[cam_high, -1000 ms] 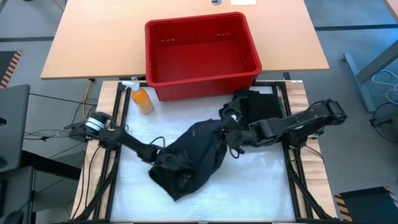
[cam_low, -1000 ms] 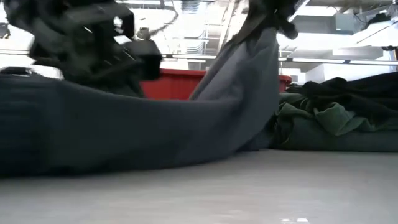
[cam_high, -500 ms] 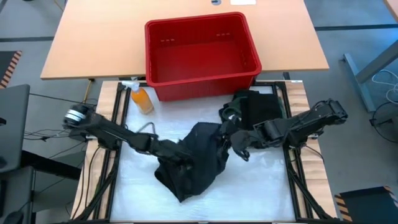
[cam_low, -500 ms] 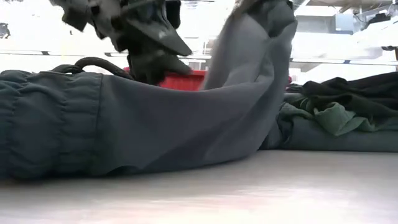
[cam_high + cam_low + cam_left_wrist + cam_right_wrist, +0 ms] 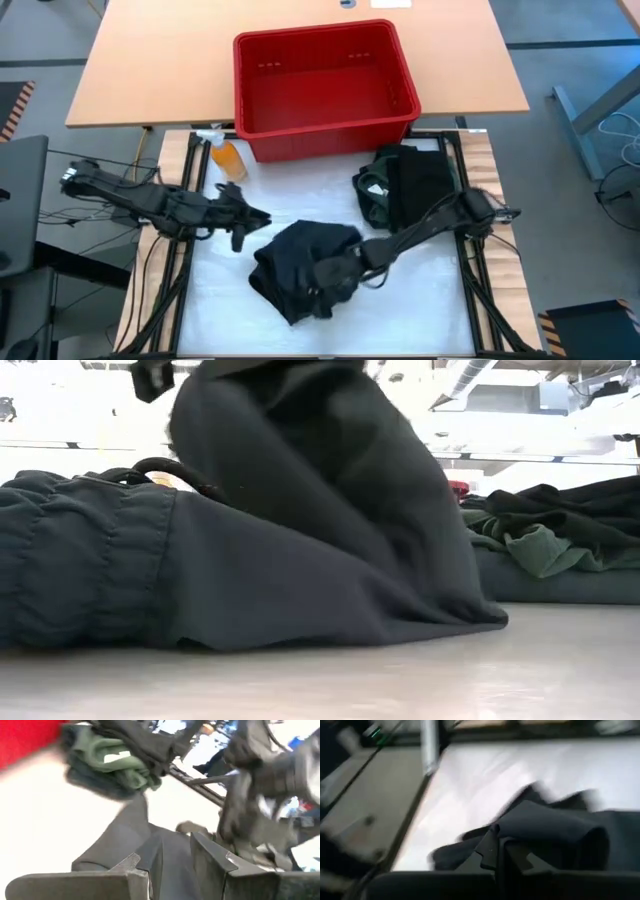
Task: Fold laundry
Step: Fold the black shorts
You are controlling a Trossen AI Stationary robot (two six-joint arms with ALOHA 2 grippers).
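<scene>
1. Garments on the white work surface (image 5: 420,300): one dark garment (image 5: 300,268) lies crumpled near the middle; one stack of folded garments (image 5: 405,185), green and black, sits well apart toward the right edge, just in front of the bin; how many pieces make up the stack cannot be told.
2. Bins: one red bin (image 5: 325,85), standing on the wooden table (image 5: 130,70) beyond the work surface; nothing shows inside it.
3. Bottles: one orange spray bottle (image 5: 226,157), beside the bin's left front corner.
4. Arms: two.
5. Right gripper (image 5: 335,272): down on the crumpled garment; fingers closed on a fold of its cloth, as the right wrist view shows with dark cloth (image 5: 555,830) bunched at the fingertips.
6. Left gripper (image 5: 243,222): just left of the crumpled garment and apart from it in the high view; fingers (image 5: 142,865) stand partly apart with a narrow gap; nothing is seen gripped between them.
7. Low view: the crumpled garment (image 5: 250,560) fills the left and middle, rising in a peak; the folded stack (image 5: 550,550) lies to the right on the surface.
</scene>
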